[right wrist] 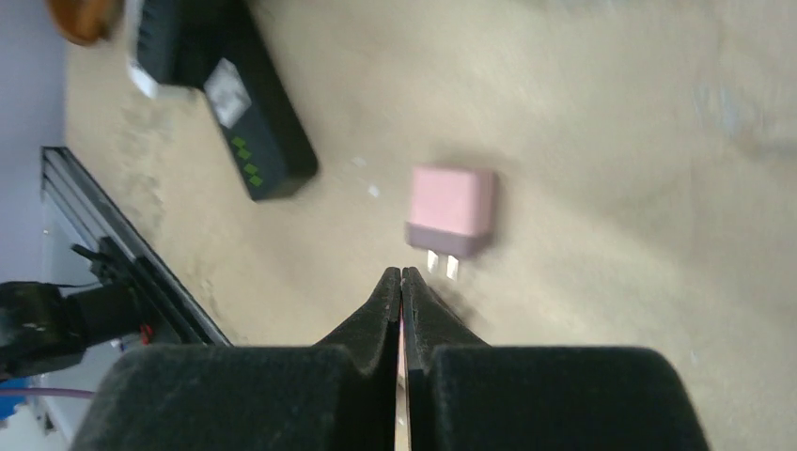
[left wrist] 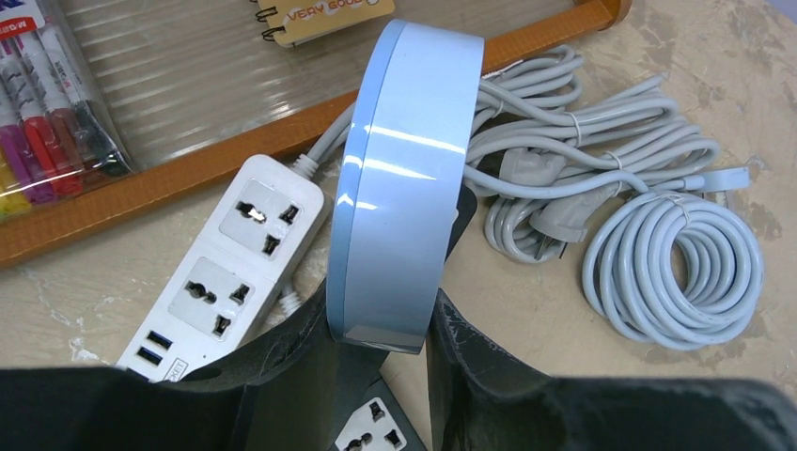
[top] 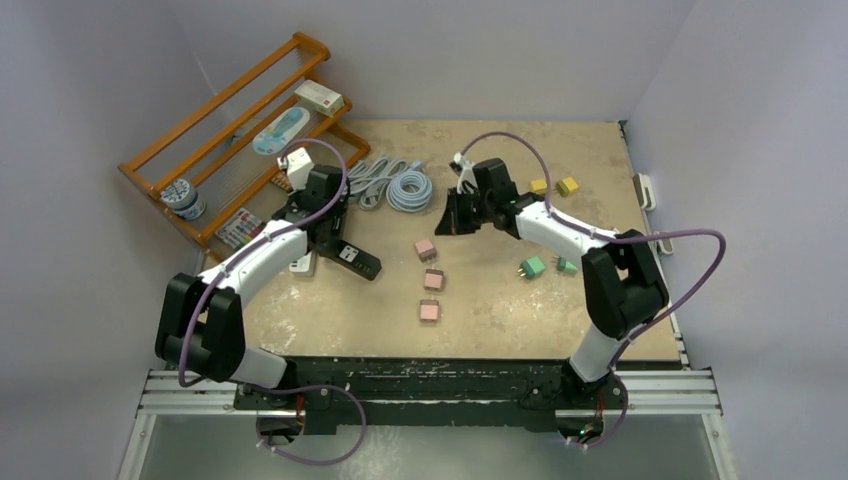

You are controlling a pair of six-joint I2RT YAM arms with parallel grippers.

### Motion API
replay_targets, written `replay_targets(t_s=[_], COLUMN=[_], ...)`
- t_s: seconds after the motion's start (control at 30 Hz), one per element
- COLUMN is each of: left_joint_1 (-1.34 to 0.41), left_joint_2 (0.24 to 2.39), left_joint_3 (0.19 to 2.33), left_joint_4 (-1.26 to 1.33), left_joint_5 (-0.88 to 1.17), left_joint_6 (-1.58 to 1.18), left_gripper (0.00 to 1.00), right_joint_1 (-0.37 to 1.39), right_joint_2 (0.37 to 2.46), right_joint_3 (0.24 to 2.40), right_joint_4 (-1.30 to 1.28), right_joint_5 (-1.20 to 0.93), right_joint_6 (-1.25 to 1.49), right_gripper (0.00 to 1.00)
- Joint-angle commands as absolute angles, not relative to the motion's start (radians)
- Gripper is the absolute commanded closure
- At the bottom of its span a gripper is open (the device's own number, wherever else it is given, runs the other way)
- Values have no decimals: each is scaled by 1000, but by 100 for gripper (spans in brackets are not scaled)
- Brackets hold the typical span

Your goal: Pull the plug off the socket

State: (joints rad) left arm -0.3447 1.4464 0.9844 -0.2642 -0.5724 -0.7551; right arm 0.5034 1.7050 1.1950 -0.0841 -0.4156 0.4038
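Your left gripper [left wrist: 385, 343] clamps the light-blue plug [left wrist: 399, 178] above the black power strip [left wrist: 371, 427].
It grips both flat sides, likely for a straight pull; whether the prongs sit in the socket is hidden; your right gripper [right wrist: 402, 282], fingers pressed together and empty, hangs over a pink plug [right wrist: 451, 211]; scuffed beige table [top: 560, 300], pale walls [top: 450, 50].

The table [top: 500, 300] is taken in from above and behind the arm bases [top: 265, 372], well back, both arms seen whole. The left wrist view is aimed low and close, past a blue disc [left wrist: 395, 178] held in its fingers [left wrist: 277, 366], at the white power strip [left wrist: 226, 272] and cable coils [left wrist: 672, 272], both shared overhead. A pink plug [right wrist: 452, 211] and the black power strip [right wrist: 273, 141] are looked down on from the right wrist, also shared.
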Motion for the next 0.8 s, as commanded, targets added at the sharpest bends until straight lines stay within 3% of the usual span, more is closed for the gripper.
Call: replay_targets(t_s=[0.0,0.2,0.27,0.3,0.33,0.37,0.43,0.63,0.67,0.7,0.77], left_joint_1=[-334,-338,-346,-348,-354,-359,-362,-363,-362,-362,-362], left_joint_2=[1406,1427,1445,1454,1457,1455,1438,1395,1387,1377,1360], left_joint_3=[969,971,983,996,1001,1002,993,1013,1015,1014,1011], left_joint_4=[-222,-203,-215,-233,-246,-248,-242,-287,-293,-296,-307], left_joint_5=[-595,-534,-529,-533,-548,-563,-571,-658,-687,-716,-770], left_joint_6=[-674,-626,-615,-613,-610,-608,-614,-621,-618,-615,-621], left_gripper=[100,100,100,53,42,39,33,26,6,0,0], right_joint_1=[473,463,463,466,472,486,528,625,637,647,664], right_joint_2=[1715,1793,1796,1786,1772,1758,1759,1821,1833,1847,1875], right_joint_3=[1105,1081,1092,1096,1101,1115,1158,1261,1275,1290,1319], right_joint_4=[-30,-18,-5,8,12,5,-29,-84,-94,-105,-132], right_joint_5=[-483,-486,-446,-417,-383,-315,-224,-119,-102,-86,-52], right_joint_6=[407,382,364,359,355,342,307,262,254,249,242], right_gripper=[100,99,71,54,43,34,27,26,26,26,26])
